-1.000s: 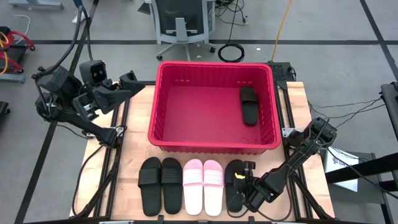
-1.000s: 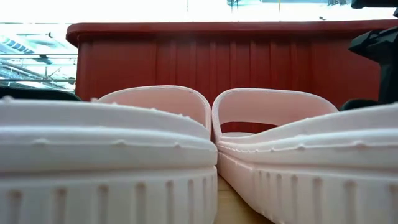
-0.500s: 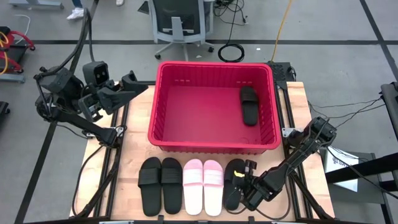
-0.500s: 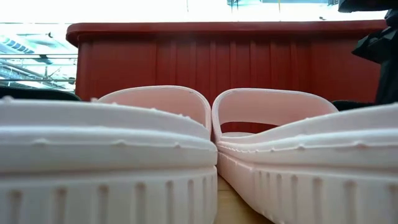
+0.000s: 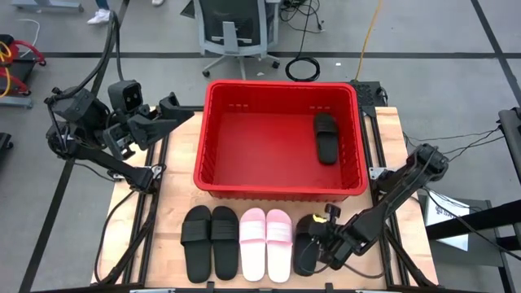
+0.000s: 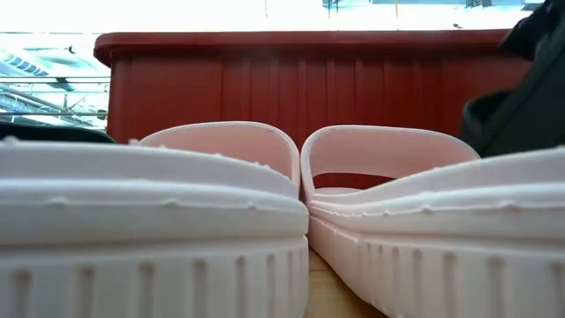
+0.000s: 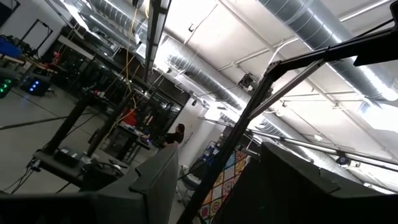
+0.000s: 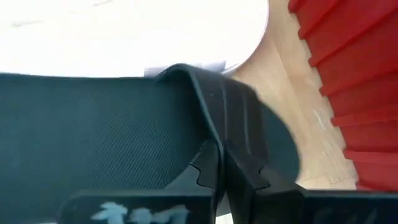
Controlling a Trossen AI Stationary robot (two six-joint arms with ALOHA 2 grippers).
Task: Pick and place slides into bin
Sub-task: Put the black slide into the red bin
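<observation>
The red bin (image 5: 277, 185) stands at the table's far middle with one black slide (image 5: 326, 137) lying inside at its right. Along the near edge lie two black slides (image 5: 210, 242) and two pink slides (image 5: 265, 242) on their soles. At the row's right end is a fifth, black slide (image 5: 305, 244), with my right gripper (image 5: 320, 236) shut on it. My left gripper (image 5: 177, 108) hangs open over the table's far left, its two fingers apart around nothing in the left wrist view (image 7: 217, 193). My right gripper pinches the black slide's strap (image 8: 208, 106) between its two fingers (image 8: 245, 174), at the strap's edge on the slide's right side. The fingers come slanting down from the table's right. The slide (image 6: 521, 97) sits tilted, that side raised.
The bin's near wall (image 6: 309, 84) rises right behind the row of slides. The pink slides (image 6: 265, 221) lie close beside the held one. An office chair (image 5: 236, 28) and cables lie on the floor beyond the table.
My right gripper has shut on the black slide's strap and gone up a little toward the bin. The slide has tipped, its right side rising from the table. The other slides have stayed where they were.
</observation>
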